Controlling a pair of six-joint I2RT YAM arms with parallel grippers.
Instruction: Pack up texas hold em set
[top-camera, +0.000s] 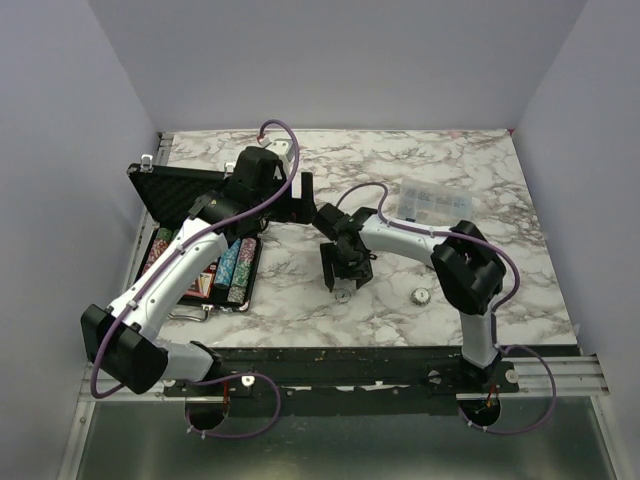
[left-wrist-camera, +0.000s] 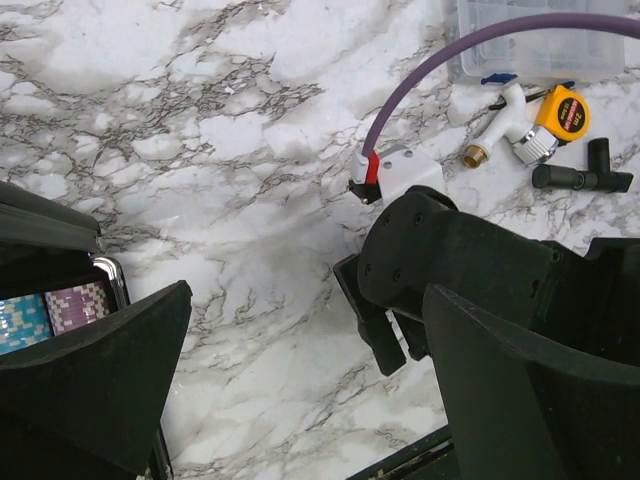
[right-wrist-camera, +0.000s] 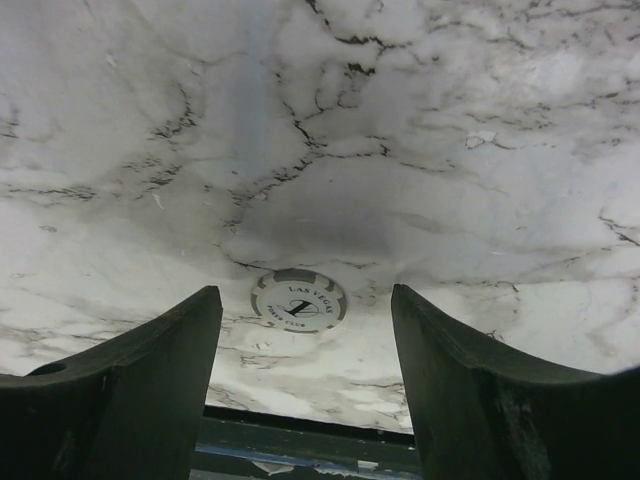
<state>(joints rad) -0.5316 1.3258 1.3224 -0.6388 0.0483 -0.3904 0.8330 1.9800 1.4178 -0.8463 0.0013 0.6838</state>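
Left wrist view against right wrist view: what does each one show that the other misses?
Only the left wrist view shows a corner of the open case with teal and purple chips, the right arm, a yellow tape measure, a white fitting and the clear plastic box. Only the right wrist view shows a white Las Vegas chip lying between the fingers of the open right claw, apart from both. Both share the marble tabletop.

White grey-veined marble-look tabletop (right-wrist-camera: 450, 150): smooth, slight sheen; black right-arm fingers (right-wrist-camera: 130, 400): matt plastic; small white round chip (right-wrist-camera: 298, 300): smooth printed face; black hinged case (left-wrist-camera: 112, 280): polished silver metal rim; clear compartment box (left-wrist-camera: 560, 58): glossy plastic
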